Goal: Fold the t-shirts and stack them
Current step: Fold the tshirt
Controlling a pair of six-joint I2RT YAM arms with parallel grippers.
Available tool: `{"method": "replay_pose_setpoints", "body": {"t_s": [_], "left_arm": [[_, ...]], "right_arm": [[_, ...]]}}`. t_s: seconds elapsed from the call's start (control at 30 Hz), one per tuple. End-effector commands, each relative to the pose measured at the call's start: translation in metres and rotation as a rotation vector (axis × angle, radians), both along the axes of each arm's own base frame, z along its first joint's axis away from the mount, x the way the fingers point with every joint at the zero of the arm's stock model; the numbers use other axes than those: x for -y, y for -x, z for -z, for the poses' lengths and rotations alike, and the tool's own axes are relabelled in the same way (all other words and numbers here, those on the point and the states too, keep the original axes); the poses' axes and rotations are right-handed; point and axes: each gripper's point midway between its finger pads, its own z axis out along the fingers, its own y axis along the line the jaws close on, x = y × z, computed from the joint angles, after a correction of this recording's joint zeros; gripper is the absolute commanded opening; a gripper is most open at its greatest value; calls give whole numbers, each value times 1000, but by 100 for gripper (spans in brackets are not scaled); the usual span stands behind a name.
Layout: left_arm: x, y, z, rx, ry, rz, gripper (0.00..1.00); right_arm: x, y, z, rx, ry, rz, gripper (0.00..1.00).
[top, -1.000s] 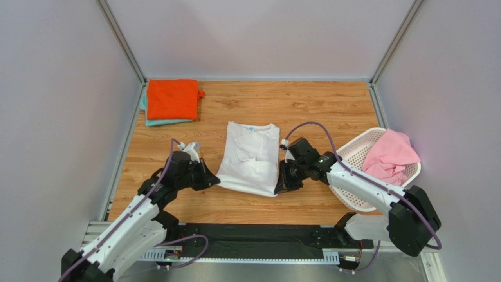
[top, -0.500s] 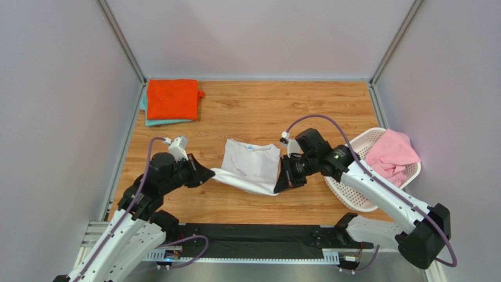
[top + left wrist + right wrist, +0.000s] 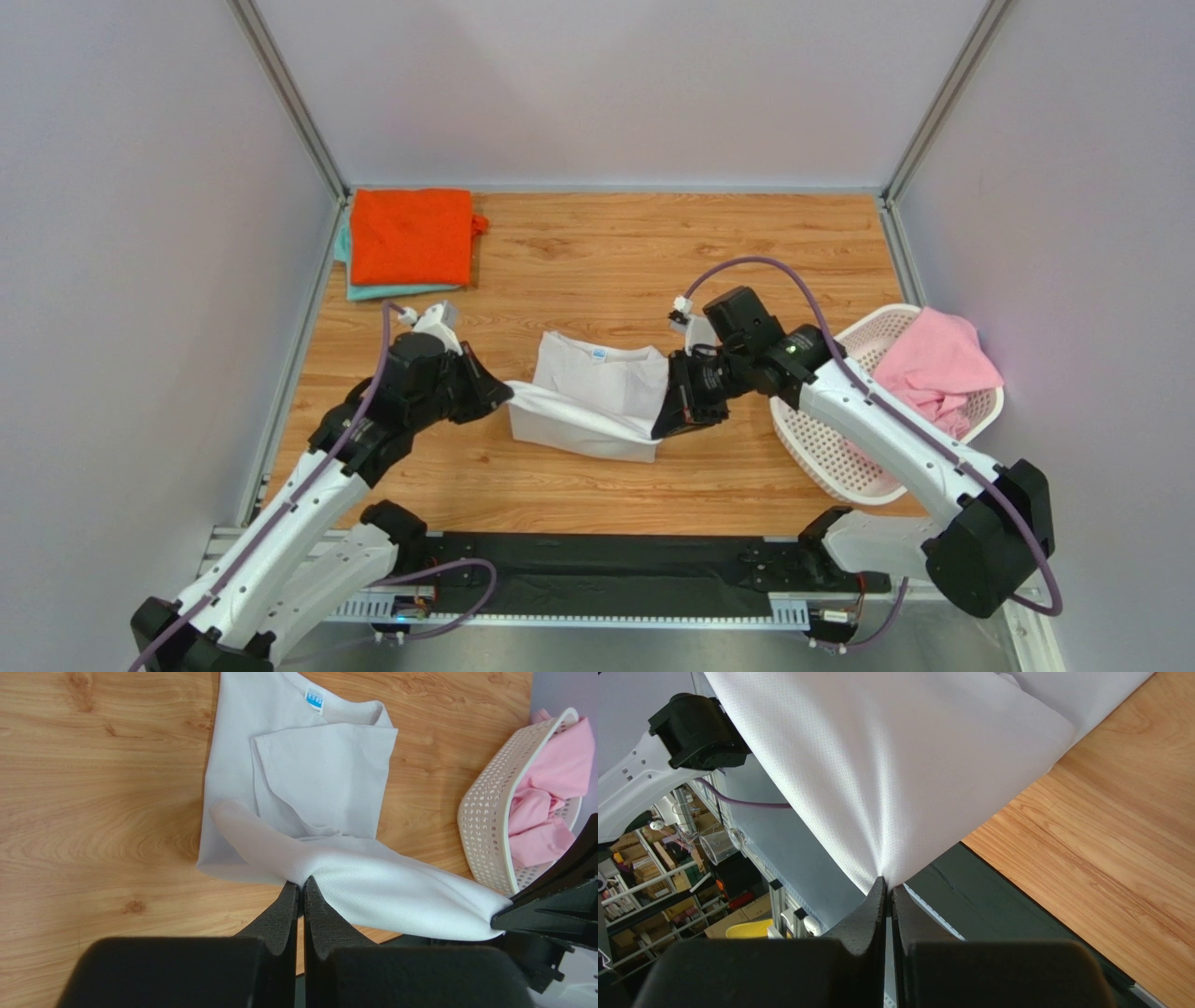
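Although its far part lies flat on the wooden table, the white t-shirt has its near edge raised off the boards and stretched between the two arms' grippers. It sits at the middle of the table, collar toward the far side, with one sleeve folded in over the chest. To its right, at the table's right edge, stands the white laundry basket with the pink t-shirt heaped inside. In the far left corner, well apart from both arms, the orange t-shirt lies folded on top of the teal t-shirt, of which only a strip shows along the left and near sides. The left gripper is clamped on the white shirt's near left corner, its fingers pinched tight with cloth fanning out from between them. The right gripper is clamped likewise on the near right corner. The small blue neck label shows inside the collar.
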Motion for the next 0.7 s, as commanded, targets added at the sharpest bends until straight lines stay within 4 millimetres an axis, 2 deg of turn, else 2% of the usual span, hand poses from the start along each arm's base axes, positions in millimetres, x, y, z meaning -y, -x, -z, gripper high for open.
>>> {"method": "replay_pose_setpoints", "body": {"t_s": [0.0, 0.17, 0.23, 0.27, 0.3, 0.43, 0.47, 0.67], "left_arm": [[-3, -30, -30, 113, 3, -80, 0], [-4, -52, -28, 113, -43, -126, 0], [-8, -63, -19, 94, -82, -166, 0], [-6, -69, -23, 106, -85, -172, 0], [-3, -74, -15, 85, -105, -163, 0], [7, -92, -11, 72, -118, -141, 0], [9, -96, -15, 79, -119, -142, 0], [12, -117, -2, 19, -147, -163, 0]], "right_arm": [[-3, -15, -13, 42, -36, 1, 0], [1, -35, -7, 33, -35, 50, 0], [1, -41, -7, 33, -49, 55, 0], [1, -44, -5, 28, -53, 64, 0], [-1, -49, -5, 42, -60, 68, 0], [1, -66, 1, 42, -56, 99, 0], [2, -71, 1, 41, -59, 112, 0], [13, -110, 18, 87, -2, 223, 0]]}}
